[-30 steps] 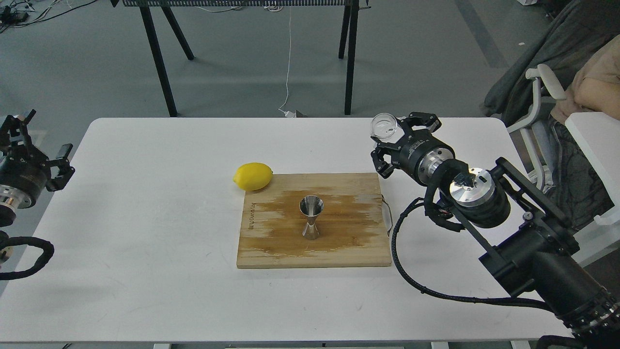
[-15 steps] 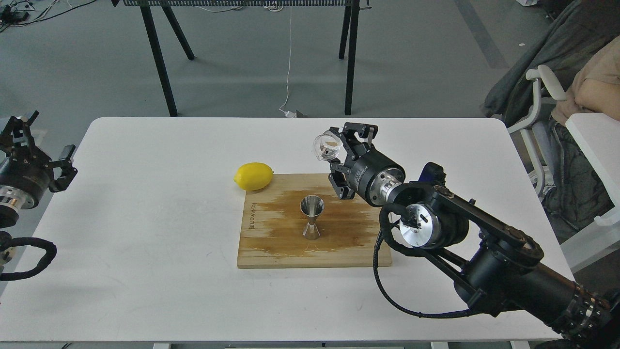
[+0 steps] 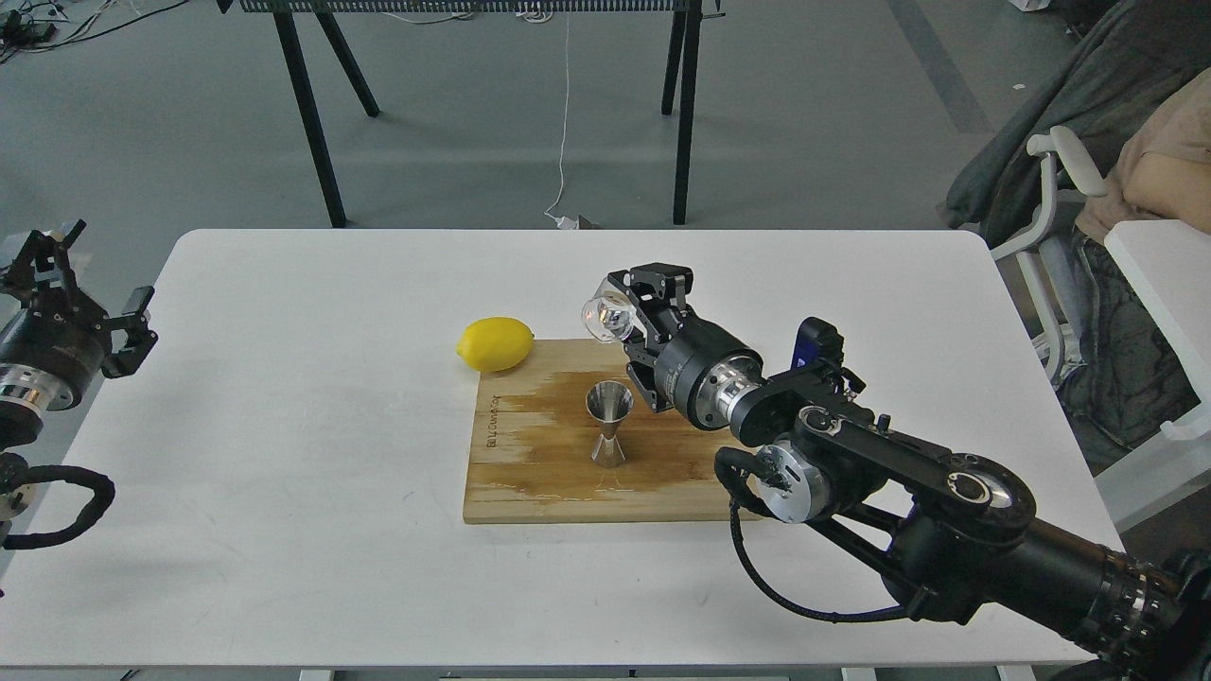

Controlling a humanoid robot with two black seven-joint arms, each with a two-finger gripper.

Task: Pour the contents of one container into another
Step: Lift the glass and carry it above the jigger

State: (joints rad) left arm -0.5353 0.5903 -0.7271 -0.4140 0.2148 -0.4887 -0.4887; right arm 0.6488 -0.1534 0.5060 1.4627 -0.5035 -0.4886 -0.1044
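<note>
Your glass cup point(image 3: 606, 317) is up in the air, clamped between the fingers of your right gripper point(image 3: 624, 312) and tipped over on its side with its mouth turned to the left, above and behind the jigger point(image 3: 608, 425) and clear of it. The steel jigger stands upright near the middle of the wooden cutting board point(image 3: 530, 473), whose surface carries a dark wet-looking patch around the jigger. Along the board's left edge you can see a line of small dark writing running sideways, too small to read. The yellow lemon point(image 3: 494, 343) rests on the board's far left corner. Your left gripper point(image 3: 80, 307) hangs at the table's left edge, well apart from everything, with its fingers spread and nothing between them. A person's arm in a tan sleeve point(image 3: 1159, 180) shows at the right border.
</note>
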